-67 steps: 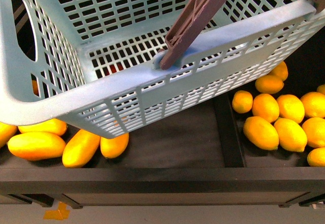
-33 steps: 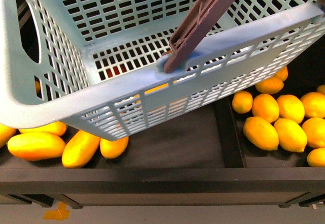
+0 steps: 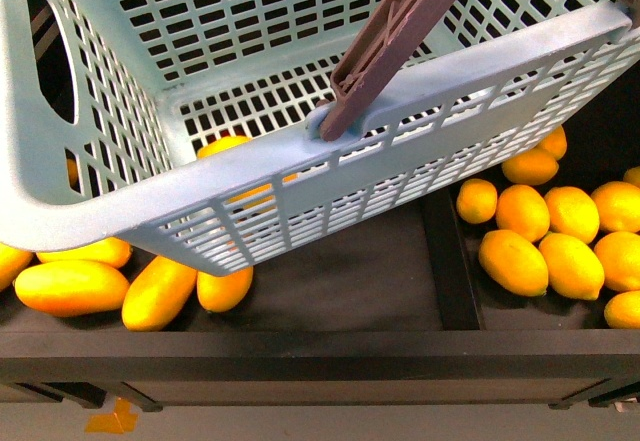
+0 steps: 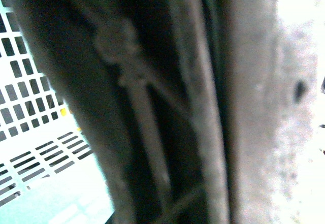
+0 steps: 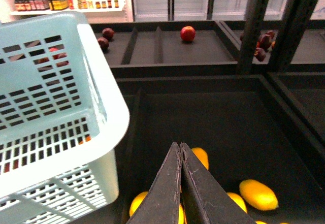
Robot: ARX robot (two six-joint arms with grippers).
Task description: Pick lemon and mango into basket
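Observation:
The light teal basket [image 3: 450, 71] hangs tilted over the black shelf and fills most of the front view. Its brown handle [image 3: 400, 21] rises toward the top. That handle [image 4: 152, 107] fills the left wrist view as a blur; my left gripper is shut on it, with its fingers not distinguishable. A yellow lemon [image 3: 225, 147] lies inside the basket against the near wall. The mango is hidden. My right gripper [image 5: 179, 145] is shut and empty, beside the basket [image 5: 76, 107] and above yellow fruit.
Loose lemons [image 3: 540, 251] lie in the right bin. Longer yellow fruits [image 3: 70, 286] lie under the basket's left corner. A black divider [image 3: 450, 261] separates the two bins. Red fruits [image 5: 188, 33] sit on the far shelf.
A yellow lemon now shows on the basket floor by the near wall, where a red patch showed before. The basket has rocked slightly.

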